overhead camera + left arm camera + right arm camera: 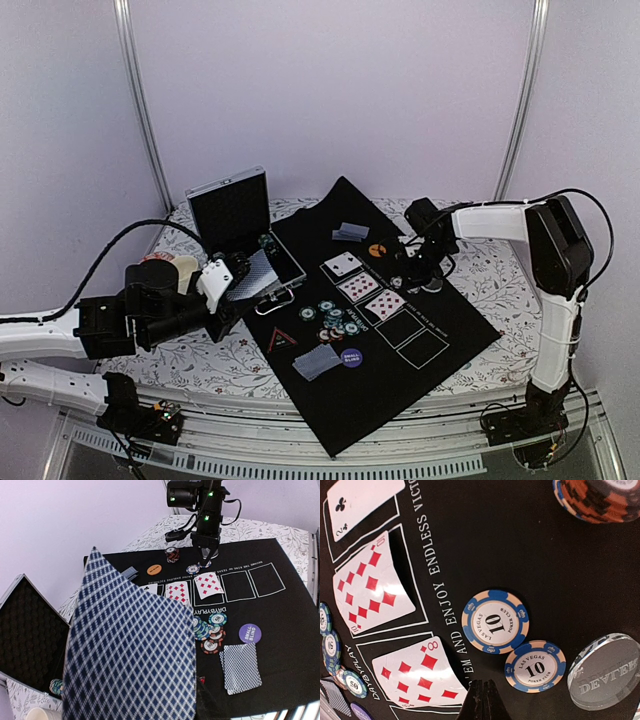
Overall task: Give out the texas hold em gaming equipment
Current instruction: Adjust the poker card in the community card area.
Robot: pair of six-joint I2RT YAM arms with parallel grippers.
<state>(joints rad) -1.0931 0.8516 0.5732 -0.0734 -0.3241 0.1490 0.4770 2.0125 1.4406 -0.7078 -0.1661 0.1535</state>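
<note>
My left gripper [238, 274] is shut on a blue-checked playing card [130, 650], held up over the silver case's [232, 208] front edge; the card hides the fingers in the left wrist view. My right gripper [483, 695] is shut and empty, low over the black mat [400, 365], beside two blue "10" chips [495, 621] and a clear dealer button [605, 671]. Three face-up cards [358, 286] lie in the mat's rectangles. A pile of teal and red chips [335, 318], a purple small-blind button [351, 357], two face-down cards [317, 362] and a red-edged triangle [281, 338] lie near the front.
An orange button [376, 248] and a face-down card pair [349, 232] lie at the mat's far side. A chip stack [600, 500] stands by the right gripper. A few chips [56, 685] sit in the case. The right arm [200, 510] leans over the mat.
</note>
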